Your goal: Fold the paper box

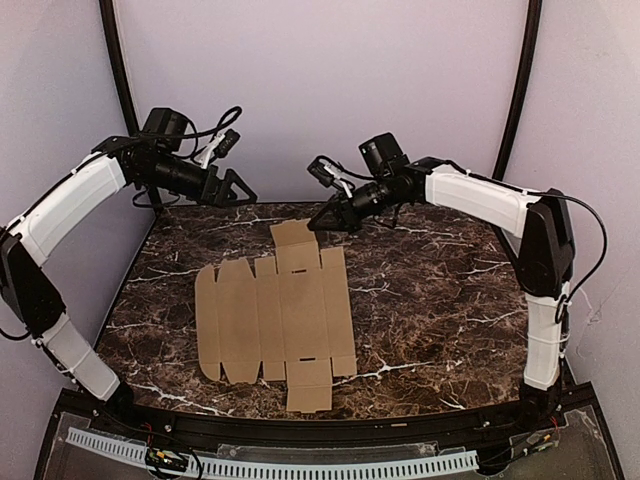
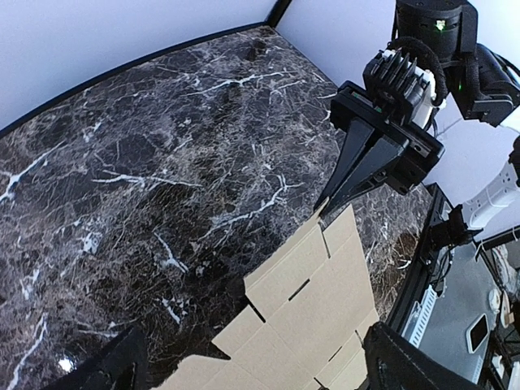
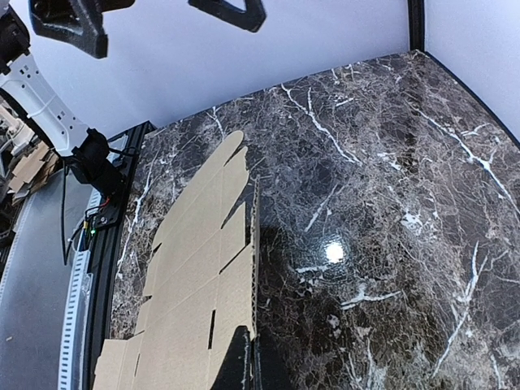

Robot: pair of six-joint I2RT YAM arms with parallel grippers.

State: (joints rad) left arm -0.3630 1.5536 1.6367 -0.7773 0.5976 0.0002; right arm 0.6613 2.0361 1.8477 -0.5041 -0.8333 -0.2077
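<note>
The paper box is a flat tan die-cut sheet with flaps, held up by its far flap over the middle of the dark marble table. My right gripper is shut, its tip at the sheet's far flap. In the right wrist view the shut fingers overlap the sheet's edge. My left gripper hangs open above the table's far left, clear of the sheet. From the left wrist, its spread gripper frames the paper box, and the right gripper touches the flap's corner.
Pale walls close off the back and sides, with black frame posts at the back corners. A white perforated rail runs along the near edge, between the arm bases.
</note>
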